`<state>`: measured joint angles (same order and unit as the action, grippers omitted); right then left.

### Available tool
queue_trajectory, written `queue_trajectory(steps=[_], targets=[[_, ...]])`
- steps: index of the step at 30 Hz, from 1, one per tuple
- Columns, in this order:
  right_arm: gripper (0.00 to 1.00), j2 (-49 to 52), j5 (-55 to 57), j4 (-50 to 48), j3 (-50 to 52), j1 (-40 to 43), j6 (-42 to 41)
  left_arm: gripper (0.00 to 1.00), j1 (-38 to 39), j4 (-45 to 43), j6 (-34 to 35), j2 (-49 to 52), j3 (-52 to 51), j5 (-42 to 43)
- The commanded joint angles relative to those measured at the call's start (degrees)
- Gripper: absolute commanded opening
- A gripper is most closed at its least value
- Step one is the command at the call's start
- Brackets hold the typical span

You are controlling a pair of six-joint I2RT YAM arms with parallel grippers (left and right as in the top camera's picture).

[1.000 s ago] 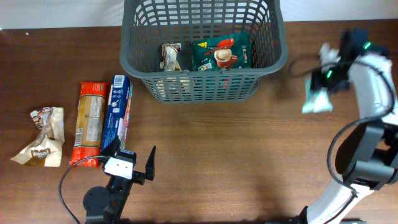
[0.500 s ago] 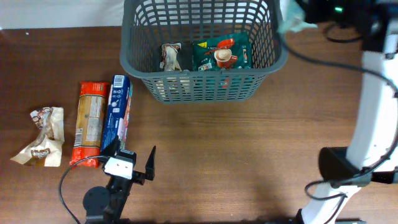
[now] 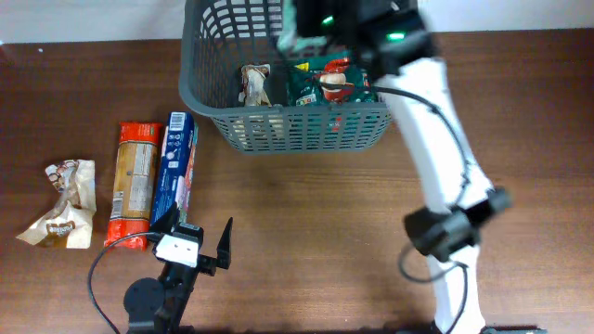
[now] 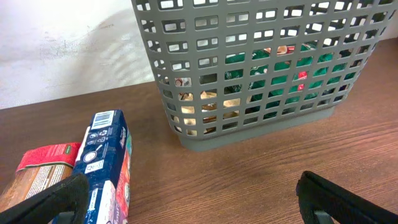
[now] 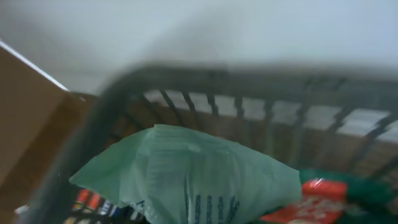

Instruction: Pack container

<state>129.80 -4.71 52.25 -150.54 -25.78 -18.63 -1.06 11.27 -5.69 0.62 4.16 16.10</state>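
The dark gray container (image 3: 297, 125) stands at the back middle of the table; it also shows in the left wrist view (image 4: 249, 37) and, blurred, in the right wrist view (image 5: 186, 74). My right gripper (image 3: 320, 23) is above the container's back middle part, shut on a pale green snack pack (image 3: 295, 28) that fills the right wrist view (image 5: 193, 174) and hides the fingers. Inside the container lie a dark green and red pack (image 3: 329, 82) and a brown and white pack (image 3: 257, 83). My left gripper (image 3: 200, 243) is open and empty low over the table front (image 4: 193, 193).
A blue box (image 3: 174, 167) and a red biscuit pack (image 3: 135, 181) lie side by side left of the container, both in the left wrist view too, the box (image 4: 102, 162) and the pack (image 4: 43, 171). A beige wrapper (image 3: 65, 204) lies at the far left.
My right arm has swung left from the table's right side, carrying the pale green pack over the container. The left arm has not moved.
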Motion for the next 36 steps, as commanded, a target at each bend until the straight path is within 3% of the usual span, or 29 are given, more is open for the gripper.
queue_trajectory(steps=[1,12,13,14,15,19,28,36], targets=[[0.04,4.55,3.28,-1.42,0.37,-1.9,-5.11,0.99,0.26,-0.17,0.48,-0.33,-0.55,0.48],[0.05,11.17,3.34,-2.14,1.29,-3.19,-5.86,0.99,0.26,-0.17,0.48,-0.33,-0.55,0.48],[0.18,11.17,3.28,-2.14,1.29,-3.13,-5.86,0.99,0.26,-0.17,0.48,-0.33,-0.55,0.48],[0.39,11.15,3.28,-2.19,1.29,-3.08,-5.81,0.99,0.26,-0.17,0.48,-0.33,-0.55,0.48],[0.52,10.97,3.13,-2.19,1.14,-3.08,-5.62,0.99,0.26,-0.17,0.5,-0.33,-0.55,0.48],[0.66,8.83,-0.61,-0.28,-1.62,-2.97,-0.42,0.99,0.26,-0.17,0.48,-0.33,-0.55,0.48],[0.66,-6.4,-0.74,6.95,-5.42,-0.07,3.43,0.99,0.26,-0.17,0.48,-0.33,-0.55,0.48],[0.66,-19.21,0.9,11.08,-5.35,18.45,3.39,0.99,0.26,-0.17,0.48,-0.33,-0.55,0.48]])
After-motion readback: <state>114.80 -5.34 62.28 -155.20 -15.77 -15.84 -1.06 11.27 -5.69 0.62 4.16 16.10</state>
